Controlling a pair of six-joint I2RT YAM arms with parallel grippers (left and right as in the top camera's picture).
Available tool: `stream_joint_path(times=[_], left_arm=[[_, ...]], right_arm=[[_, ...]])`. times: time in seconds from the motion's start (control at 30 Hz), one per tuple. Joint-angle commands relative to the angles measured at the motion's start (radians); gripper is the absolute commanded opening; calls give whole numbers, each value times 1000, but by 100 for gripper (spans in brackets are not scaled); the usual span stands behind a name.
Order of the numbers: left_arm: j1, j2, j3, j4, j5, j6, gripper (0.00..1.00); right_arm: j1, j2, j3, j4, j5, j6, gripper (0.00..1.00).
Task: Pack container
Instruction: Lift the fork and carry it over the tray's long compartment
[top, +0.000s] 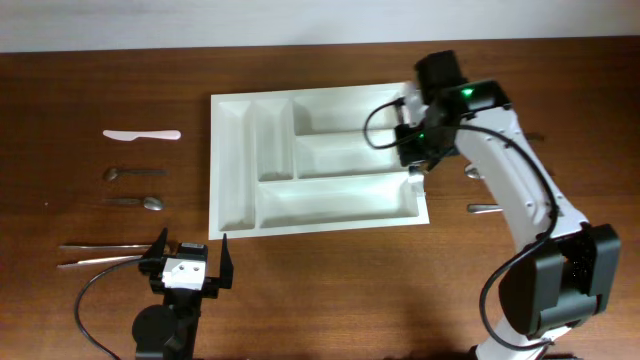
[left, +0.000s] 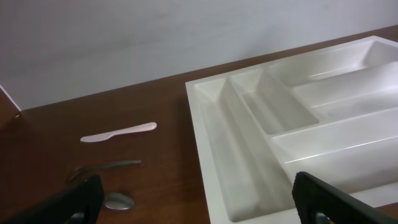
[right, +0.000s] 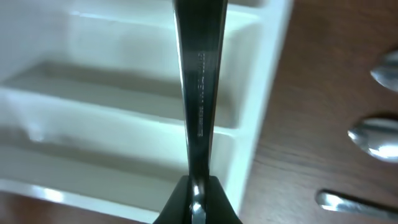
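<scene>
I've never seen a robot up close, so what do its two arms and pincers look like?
The right arm has rounded white shells between black joints, a small green light near the wrist and a thin looping black cable. The left arm is mostly black, with its own black cable. The left gripper is a white block with two flat black fingers; the right gripper is black-tipped too.

The metal utensil handle (right: 199, 93) bears a stamped marking, too blurred to read.
</scene>
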Motion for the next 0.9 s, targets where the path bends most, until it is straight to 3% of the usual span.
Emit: stream_joint_path(times=[0.0,0.23,0.5,0.87], left_arm=[[1,-8,-10,1,-7,13,99],[1,-8,-10,1,-7,13,99],[1,-8,-10,1,-7,13,99],[1,-8,-10,1,-7,13,99]], right_arm=[[43,-3,21,24,-6,-23,4],[64,-3,21,134,-6,389,6],[62,9,16,148,-2,819,6],[62,82,15,200,2,1282,11]])
